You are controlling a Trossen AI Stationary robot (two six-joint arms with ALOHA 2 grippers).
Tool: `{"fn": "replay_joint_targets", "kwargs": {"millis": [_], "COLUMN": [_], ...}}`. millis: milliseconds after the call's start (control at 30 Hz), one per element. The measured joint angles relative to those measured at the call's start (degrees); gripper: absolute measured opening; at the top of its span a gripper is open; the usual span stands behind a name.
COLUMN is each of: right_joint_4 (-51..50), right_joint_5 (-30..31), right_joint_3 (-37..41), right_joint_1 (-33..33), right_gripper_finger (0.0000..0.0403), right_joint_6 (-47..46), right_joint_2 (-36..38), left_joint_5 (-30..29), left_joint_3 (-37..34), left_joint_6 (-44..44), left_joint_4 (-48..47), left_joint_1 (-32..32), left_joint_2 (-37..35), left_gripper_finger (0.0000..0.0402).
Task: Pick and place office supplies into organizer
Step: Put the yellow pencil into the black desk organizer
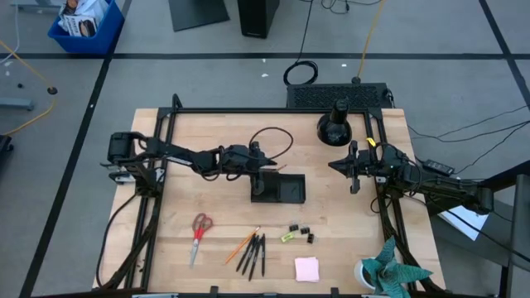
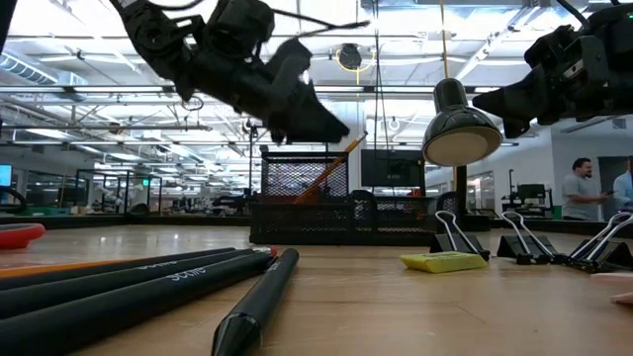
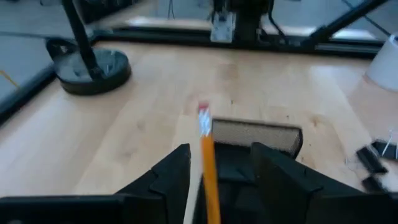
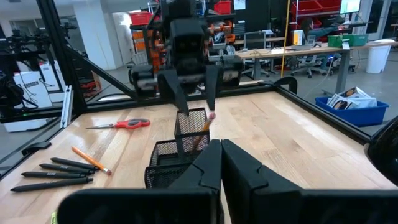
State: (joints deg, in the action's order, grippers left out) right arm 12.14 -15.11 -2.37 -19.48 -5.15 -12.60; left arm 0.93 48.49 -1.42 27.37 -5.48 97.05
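Note:
The organizer (image 1: 279, 189) is a black mesh tray at the table's middle. An orange pencil (image 3: 208, 162) stands tilted in its taller compartment (image 4: 191, 134), lower end inside, eraser end (image 3: 203, 115) up. My left gripper (image 4: 193, 102) hovers just above that compartment, open. Its fingers (image 3: 180, 168) stand on either side of the pencil without touching it. My right gripper (image 1: 352, 170) waits shut at the table's right. Near the front edge lie red-handled scissors (image 1: 199, 232), another pencil (image 1: 242, 245), black pens (image 1: 253, 253), binder clips (image 1: 302, 233), a yellow item (image 1: 287, 237) and a pink pad (image 1: 307, 268).
A black domed lamp (image 1: 335, 124) stands at the far right, behind the organizer. A teal paper plant in a white cup (image 1: 387, 271) sits at the near right corner. A black frame (image 1: 166, 132) borders the table. Bare wood lies left of the organizer.

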Motion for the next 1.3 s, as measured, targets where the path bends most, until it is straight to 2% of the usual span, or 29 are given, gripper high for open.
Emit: {"fn": "replay_joint_targets", "kwargs": {"millis": [167, 300, 400, 533, 667, 833, 967, 1300], "right_joint_4": [-0.04, -0.02, -0.02, -0.02, 0.0, -0.04, 0.01, 0.22], "right_joint_5": [0.0, 0.02, 0.01, 0.11, 0.13, 0.22, 0.28, 0.28], "right_joint_3": [0.0, 0.02, 0.01, 0.0, 0.02, 0.01, 0.0, 0.01], "right_joint_1": [0.01, 0.0, 0.01, 0.01, 0.02, 0.0, 0.02, 0.0], "right_gripper_finger": [0.0004, 0.0004, 0.0004, 0.0004, 0.0004, 0.0004, 0.0004, 0.0004], "right_joint_6": [0.03, 0.03, 0.04, 0.05, 0.05, 0.05, 0.05, 0.05], "right_joint_2": [0.0, 0.0, 0.0, -0.02, -0.04, -0.2, -0.39, -0.72], "left_joint_5": [-3.36, -8.9, -15.55, -22.33, -21.86, -17.03, -15.08, -11.02], "left_joint_3": [0.2, 2.43, 7.59, 17.4, 22.87, 23.74, 23.72, 23.72], "left_joint_6": [2.06, 1.83, -2.99, -14.91, -26.77, -39.28, -49.42, -60.54], "left_joint_4": [-4.09, -12.82, -29.14, -55.9, -70.45, -73.31, -71.4, -62.51], "left_joint_1": [1.16, 3.3, 5.96, 10.84, 17.32, 25.72, 30.33, 37.07], "left_joint_2": [-4.69, -8.84, -11.18, -10.54, -7.05, -2.53, 1.17, 8.58], "left_gripper_finger": [0.0182, 0.0182, 0.0182, 0.0182, 0.0182, 0.0182, 0.0182, 0.0182]}}
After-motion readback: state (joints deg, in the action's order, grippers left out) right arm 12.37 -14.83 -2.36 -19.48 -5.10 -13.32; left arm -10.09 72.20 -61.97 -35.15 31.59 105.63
